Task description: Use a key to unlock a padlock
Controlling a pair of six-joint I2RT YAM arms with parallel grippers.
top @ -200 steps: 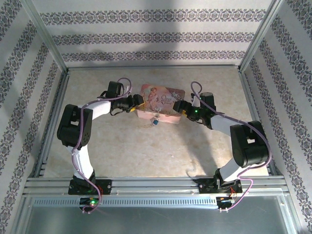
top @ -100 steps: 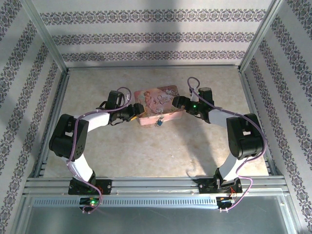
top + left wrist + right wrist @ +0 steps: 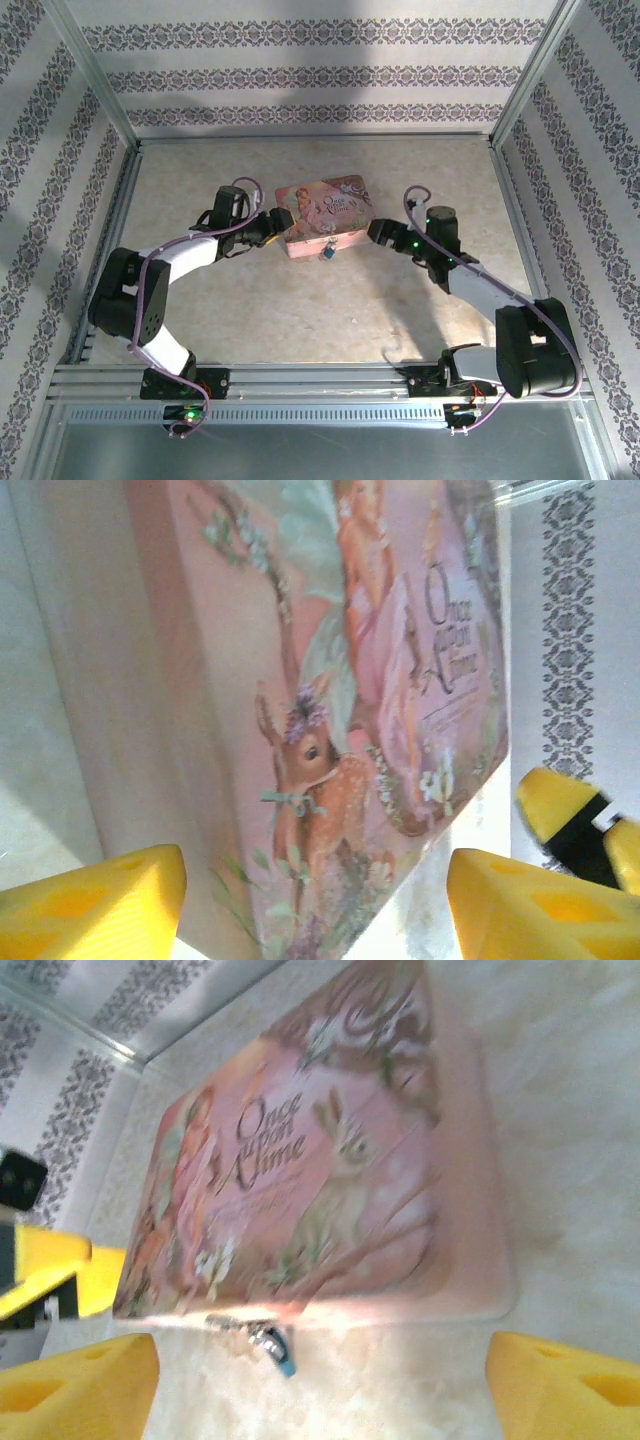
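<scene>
Pulled back toward 4 o'clock over the last second, your right gripper (image 3: 377,232) now hangs just off the 3 o'clock end of the pink tin (image 3: 325,210). Its fingers (image 3: 85,1385) are spread wide with nothing between them. The tin has swung as well, and its 3 o'clock end now lies nearer the back wall.

At the tin's 9 o'clock end, your left gripper (image 3: 270,228) also stands wide, with a corner of the tin between its fingers (image 3: 110,900). You cannot tell from either view whether the pads are pressing the metal.

The padlock (image 3: 277,1347), small and blue, hangs at the tin's 6 o'clock wall just above the table (image 3: 300,320).

The key cannot be made out anywhere, and neither gripper holds it, so that is your main risk. If you close on the lock now, you have nothing to turn in it.

With only one end steadied, the tin will probably skate or pivot under any push. Fingers this wide could easily knock the loose padlock aside or tuck it under the tin's edge.
</scene>
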